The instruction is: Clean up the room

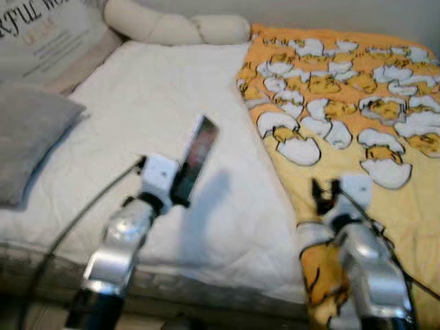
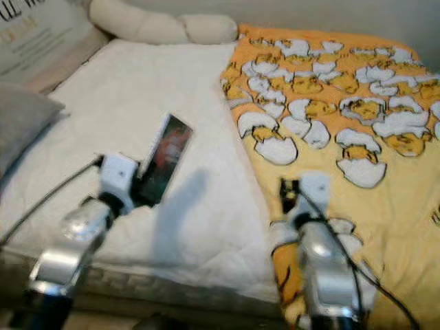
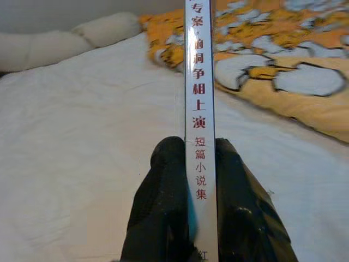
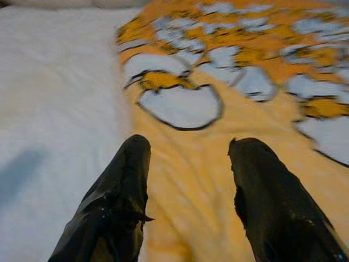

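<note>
Left tool (image 3: pixel 200 180): clamped on the spine of a thin dark-covered paperback book (image 1: pixel 197 157), held edge-up above the white quilted bed (image 1: pixel 158 110), likely for carrying off. Right tool (image 4: pixel 188 164): fingers apart, empty, over the orange egg-print blanket (image 1: pixel 357 89) at 3 o'clock. Grey pillow (image 1: pixel 27 134): 9 o'clock.

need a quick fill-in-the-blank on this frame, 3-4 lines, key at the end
1. The left end effector is shut on a thin ____.
2. The right end effector hovers with its fingers ____ above the yellow blanket.
3. The blanket's egg pattern covers the bed's ____ side, by the robot's own sides.
4. The grey pillow lies on the ____ mattress cover.

Missing words: book; open; right; white
</note>
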Controlling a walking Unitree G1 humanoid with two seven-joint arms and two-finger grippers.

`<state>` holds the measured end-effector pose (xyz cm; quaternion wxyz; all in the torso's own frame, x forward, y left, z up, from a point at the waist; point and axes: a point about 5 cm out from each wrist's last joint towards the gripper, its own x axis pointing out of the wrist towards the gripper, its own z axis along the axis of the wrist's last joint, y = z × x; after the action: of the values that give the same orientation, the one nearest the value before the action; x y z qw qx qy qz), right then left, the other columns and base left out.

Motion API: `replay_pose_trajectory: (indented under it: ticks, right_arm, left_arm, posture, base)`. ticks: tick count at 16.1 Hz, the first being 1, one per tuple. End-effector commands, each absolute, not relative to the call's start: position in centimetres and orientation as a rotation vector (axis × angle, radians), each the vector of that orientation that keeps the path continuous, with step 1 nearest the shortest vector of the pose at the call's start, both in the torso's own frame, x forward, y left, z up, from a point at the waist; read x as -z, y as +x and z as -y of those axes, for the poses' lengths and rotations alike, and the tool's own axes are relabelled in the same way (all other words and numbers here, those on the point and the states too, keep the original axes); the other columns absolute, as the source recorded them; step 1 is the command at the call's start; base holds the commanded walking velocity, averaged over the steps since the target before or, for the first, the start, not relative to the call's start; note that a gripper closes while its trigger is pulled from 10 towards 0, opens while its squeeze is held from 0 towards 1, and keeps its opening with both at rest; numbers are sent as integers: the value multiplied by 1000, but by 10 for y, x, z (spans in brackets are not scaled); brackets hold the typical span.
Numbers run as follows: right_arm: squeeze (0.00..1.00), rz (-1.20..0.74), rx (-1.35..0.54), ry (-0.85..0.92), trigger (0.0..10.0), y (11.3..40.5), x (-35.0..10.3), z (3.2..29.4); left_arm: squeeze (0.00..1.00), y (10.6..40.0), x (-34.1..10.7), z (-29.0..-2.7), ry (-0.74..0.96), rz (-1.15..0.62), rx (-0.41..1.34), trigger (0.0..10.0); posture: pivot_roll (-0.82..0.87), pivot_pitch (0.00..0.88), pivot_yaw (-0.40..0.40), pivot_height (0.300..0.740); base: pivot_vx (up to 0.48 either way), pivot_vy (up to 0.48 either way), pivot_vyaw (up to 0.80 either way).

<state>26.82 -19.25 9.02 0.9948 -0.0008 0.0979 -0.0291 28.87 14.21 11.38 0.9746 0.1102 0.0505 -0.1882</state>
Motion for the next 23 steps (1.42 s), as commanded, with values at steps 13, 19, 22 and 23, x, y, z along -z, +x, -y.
replay_pose_trajectory:
  ticks: [13,19,22,23]
  right_arm:
    - [0,-216,-86,95,10000,258,-83,173]
    - [0,-226,-98,156,10000,254,-80,168]
    - [0,-225,-108,167,10000,255,-81,167]
    - [0,-227,-117,166,10000,255,-80,166]
  left_arm:
    - [0,281,-120,-164,167,-69,216,10000]
    - [0,280,-127,-162,151,-62,278,10000]
    - [0,280,-128,-162,145,-63,287,10000]
    - [0,280,-128,-163,143,-66,292,10000]
  posture:
    - [-18,0,16,740]
    - [-17,0,22,740]
    - [-14,0,23,740]
    - [-13,0,23,740]
  base:
    - [0,478,0]
    - [0,80,0]
    - [0,0,0]
    - [251,0,0]
